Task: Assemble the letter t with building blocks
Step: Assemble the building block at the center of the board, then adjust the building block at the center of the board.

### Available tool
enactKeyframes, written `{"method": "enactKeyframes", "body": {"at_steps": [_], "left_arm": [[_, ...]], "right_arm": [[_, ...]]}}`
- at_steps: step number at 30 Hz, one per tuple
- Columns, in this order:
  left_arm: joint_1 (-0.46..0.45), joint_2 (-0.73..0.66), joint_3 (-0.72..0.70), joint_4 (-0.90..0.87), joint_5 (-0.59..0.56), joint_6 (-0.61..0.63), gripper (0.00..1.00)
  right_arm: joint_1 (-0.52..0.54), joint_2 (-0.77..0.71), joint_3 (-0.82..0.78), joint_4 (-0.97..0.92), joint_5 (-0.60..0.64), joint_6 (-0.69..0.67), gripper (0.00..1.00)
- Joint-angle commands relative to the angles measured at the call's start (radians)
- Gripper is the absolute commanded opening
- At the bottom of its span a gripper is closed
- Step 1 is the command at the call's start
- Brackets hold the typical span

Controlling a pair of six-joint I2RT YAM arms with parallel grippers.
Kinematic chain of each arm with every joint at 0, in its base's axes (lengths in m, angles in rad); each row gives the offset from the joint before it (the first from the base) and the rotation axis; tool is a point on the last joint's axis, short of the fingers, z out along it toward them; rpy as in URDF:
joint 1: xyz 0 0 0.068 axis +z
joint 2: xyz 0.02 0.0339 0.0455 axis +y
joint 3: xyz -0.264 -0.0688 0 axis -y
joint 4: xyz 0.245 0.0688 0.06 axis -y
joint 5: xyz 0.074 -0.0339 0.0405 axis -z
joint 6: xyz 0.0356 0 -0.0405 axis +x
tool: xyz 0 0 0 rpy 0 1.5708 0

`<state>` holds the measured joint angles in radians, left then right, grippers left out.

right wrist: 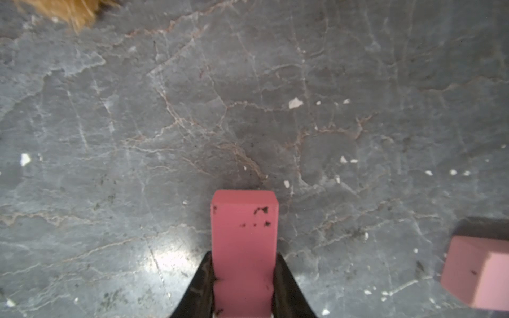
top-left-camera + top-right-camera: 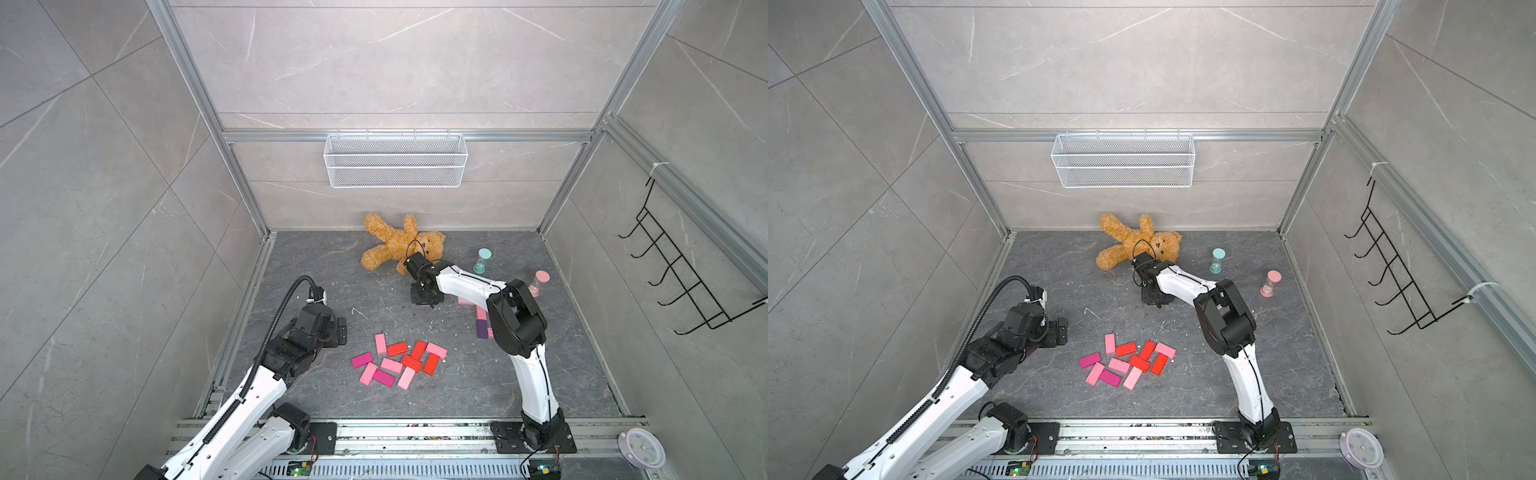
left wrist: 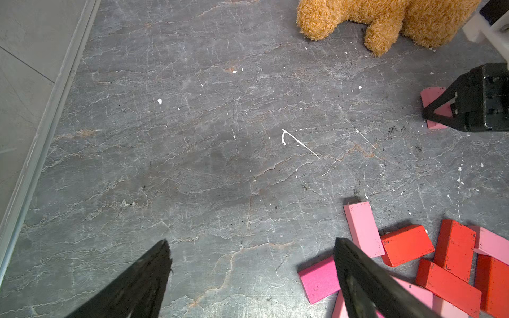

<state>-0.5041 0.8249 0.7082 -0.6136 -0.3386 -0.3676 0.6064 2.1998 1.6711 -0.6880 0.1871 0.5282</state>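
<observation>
Blocks point(image 2: 411, 363) heaped on floor point(image 2: 478, 386), right fingers point(image 1: 202, 289) pinching pink block point(image 1: 243, 242), left fingers point(image 3: 137, 283) spread wide

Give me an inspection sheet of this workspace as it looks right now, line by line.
Surface: dark stone-look tabletop, white specks and a scratch.
Job's things: loose block pile of pink, magenta and red at front centre; purple block partly hidden behind the right arm.
Clutter: teddy bear, teal hourglass, pink hourglass, toward the back.
Grippers: left gripper open, empty, near the pile; right gripper shut on pink block.
Cables: black conduit along left arm; thin cable loop at right wrist.
Surroundings: wire basket on back wall, hook rack on side wall, clock on front rail.
</observation>
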Motion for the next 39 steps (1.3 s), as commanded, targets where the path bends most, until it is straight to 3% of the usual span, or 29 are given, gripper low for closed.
{"method": "enactKeyframes", "body": {"at_steps": [1,9,17,22,27,34,39], "left_arm": [[-0.004,0.000,0.004,-0.011,-0.007,-0.011,0.95],[-0.003,0.001,0.003,-0.009,-0.007,-0.011,0.95],[-0.003,0.005,0.004,-0.009,-0.007,-0.012,0.95],[-0.004,0.007,0.000,-0.005,-0.008,-0.013,0.95],[-0.004,0.007,0.005,-0.011,-0.024,-0.013,0.95],[-0.003,-0.005,0.002,-0.015,-0.043,-0.017,0.95],[-0.003,-0.010,0.004,-0.021,-0.051,-0.017,0.95]], "right_arm": [[-0.006,0.012,0.030,-0.042,-0.020,0.007,0.38],[-0.005,-0.026,0.067,-0.079,-0.060,-0.007,0.57],[-0.006,-0.100,0.102,-0.135,-0.093,-0.061,0.66],[-0.004,-0.195,0.066,-0.124,-0.150,-0.146,0.67],[0.002,-0.361,-0.109,-0.011,-0.179,-0.260,0.66],[0.023,-0.518,-0.301,-0.024,-0.174,-0.428,0.64],[0.053,-0.604,-0.436,-0.029,-0.194,-0.446,0.60]]}}
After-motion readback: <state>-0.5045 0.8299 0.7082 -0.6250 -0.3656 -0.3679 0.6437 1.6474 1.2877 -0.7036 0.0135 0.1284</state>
